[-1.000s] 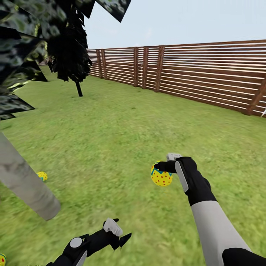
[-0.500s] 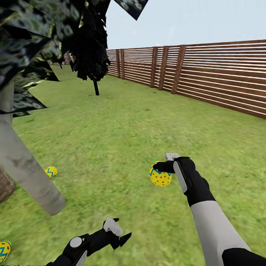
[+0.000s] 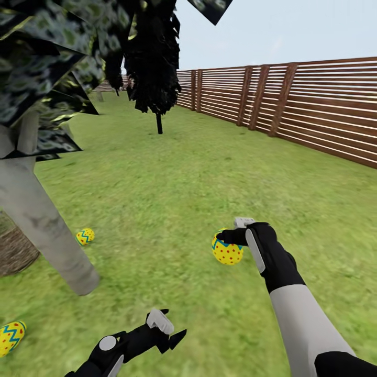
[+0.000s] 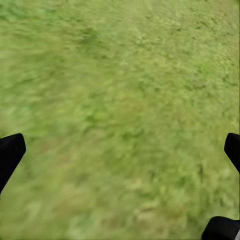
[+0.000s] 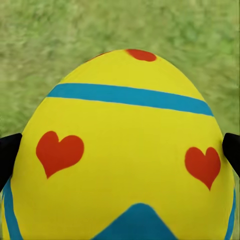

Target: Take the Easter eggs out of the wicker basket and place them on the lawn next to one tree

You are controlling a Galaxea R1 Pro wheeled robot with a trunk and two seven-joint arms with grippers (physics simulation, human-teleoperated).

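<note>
One egg (image 3: pixel 227 253) clamped in right gripper (image 3: pixel 230 242); left gripper (image 3: pixel 166 333) apart, seemingly empty.

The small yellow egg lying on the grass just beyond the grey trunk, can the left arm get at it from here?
Probably not without moving closer. The egg lies beside the grey tree trunk, with open lawn between it and the left gripper. That gripper is open and empty, low over bare lawn.

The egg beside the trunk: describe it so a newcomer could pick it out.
Find the thick grey leaning trunk at the head view's left. Just right of its base, on the lawn, lies a small yellow egg. The other grounded egg lies nearer the robot; a third sits in the right gripper's jaws.
</note>
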